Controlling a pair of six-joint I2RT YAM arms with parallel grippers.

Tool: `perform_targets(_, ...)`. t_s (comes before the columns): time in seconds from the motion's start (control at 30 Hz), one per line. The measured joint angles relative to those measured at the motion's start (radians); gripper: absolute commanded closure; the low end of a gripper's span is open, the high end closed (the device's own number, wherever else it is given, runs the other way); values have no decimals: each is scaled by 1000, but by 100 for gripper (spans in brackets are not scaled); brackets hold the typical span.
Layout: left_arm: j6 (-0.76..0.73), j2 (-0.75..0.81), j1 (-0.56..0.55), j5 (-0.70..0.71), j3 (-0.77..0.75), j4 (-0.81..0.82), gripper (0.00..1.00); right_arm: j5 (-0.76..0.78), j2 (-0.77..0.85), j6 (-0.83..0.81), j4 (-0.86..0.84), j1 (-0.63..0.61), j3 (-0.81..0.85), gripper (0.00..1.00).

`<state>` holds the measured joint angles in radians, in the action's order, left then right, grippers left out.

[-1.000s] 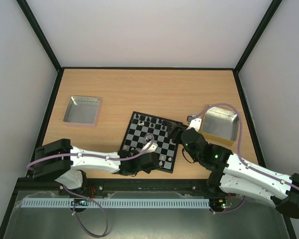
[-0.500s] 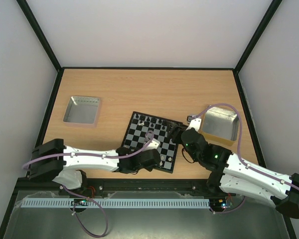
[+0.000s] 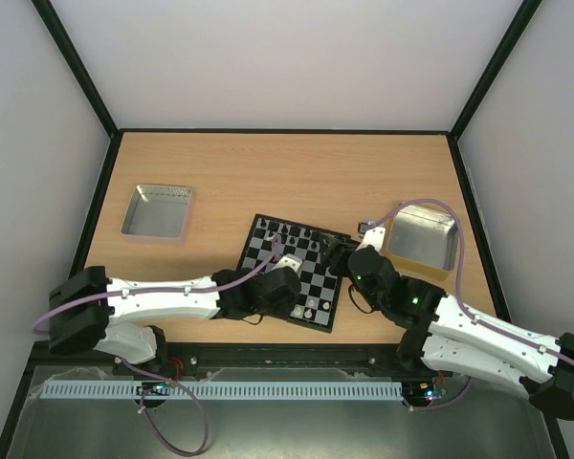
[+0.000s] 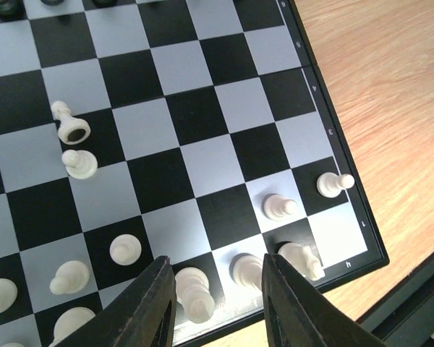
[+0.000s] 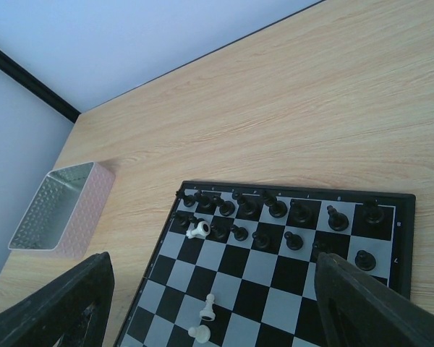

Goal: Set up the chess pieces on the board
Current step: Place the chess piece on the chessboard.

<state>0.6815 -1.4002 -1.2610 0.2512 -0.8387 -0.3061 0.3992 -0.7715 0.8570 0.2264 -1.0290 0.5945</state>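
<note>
The board [image 3: 313, 280] lies askew at the near middle of the table [image 3: 297, 172]. One metal tray [image 3: 158, 210] sits well off to its left and another [image 3: 421, 239] just to its right. Black pieces [image 5: 275, 210] line the far rows and white pieces [image 4: 126, 249] crowd the near rows. One white piece [image 5: 197, 230] is tipped on its side among the black. The left gripper [image 4: 217, 289] hovers over the near right corner, its jaws parted and holding nothing, with two white men below the gap. The right gripper [image 5: 210, 289] hangs wide open and empty by the board's right edge.
</note>
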Motion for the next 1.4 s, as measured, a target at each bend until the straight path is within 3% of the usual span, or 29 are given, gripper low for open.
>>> perform_targets(0.27, -1, -19, 27, -67, 13, 8, 69, -1, 0, 0, 0, 1, 0, 25)
perform_targets(0.63, -11, -62, 34, -105, 33, 21, 82, -3, -1, 1, 0, 1, -4, 25)
perform_targets(1.4, -13, -60, 34, -113, 34, 17, 84, -5, -1, 26, -7, 2, -20, 25)
